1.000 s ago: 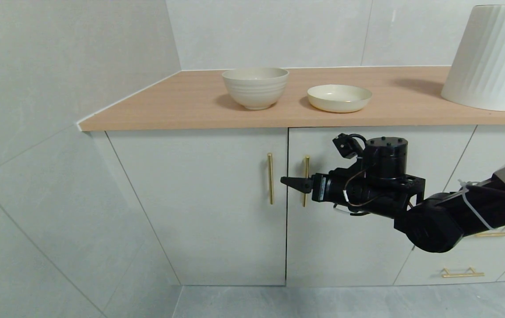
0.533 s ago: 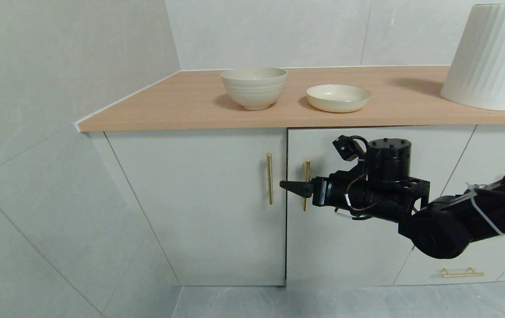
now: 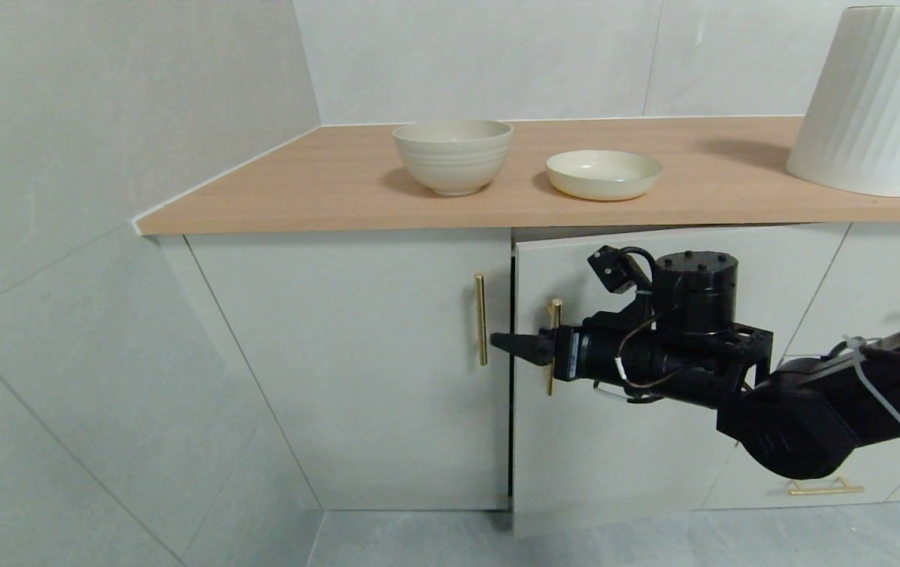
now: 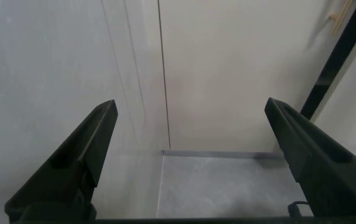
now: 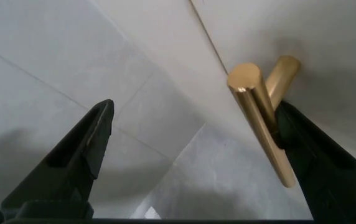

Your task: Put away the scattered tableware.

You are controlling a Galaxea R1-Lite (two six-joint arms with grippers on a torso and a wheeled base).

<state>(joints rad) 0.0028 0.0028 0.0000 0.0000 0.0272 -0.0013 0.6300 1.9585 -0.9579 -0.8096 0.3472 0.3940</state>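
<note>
A cream ribbed bowl (image 3: 453, 156) and a shallow cream dish (image 3: 604, 174) stand on the wooden countertop (image 3: 324, 197). Below them, my right gripper (image 3: 514, 346) is at the gold handle (image 3: 553, 346) of the right cabinet door (image 3: 615, 457), which stands slightly ajar. In the right wrist view the handle (image 5: 262, 121) lies between the spread fingers of my right gripper (image 5: 196, 168), close against one finger (image 5: 321, 162). My left gripper (image 4: 190, 168) is open with nothing in it, facing a cabinet front and the floor.
The left cabinet door is shut, its gold handle (image 3: 481, 319) just beside my right gripper. A tall white ribbed cylinder (image 3: 879, 98) stands on the counter's right. A drawer handle (image 3: 826, 488) shows low right. A tiled wall closes off the left side.
The right cabinet door has swung out a little, and a dark gap now shows at its top and left edge. My right gripper came back with the handle.
</note>
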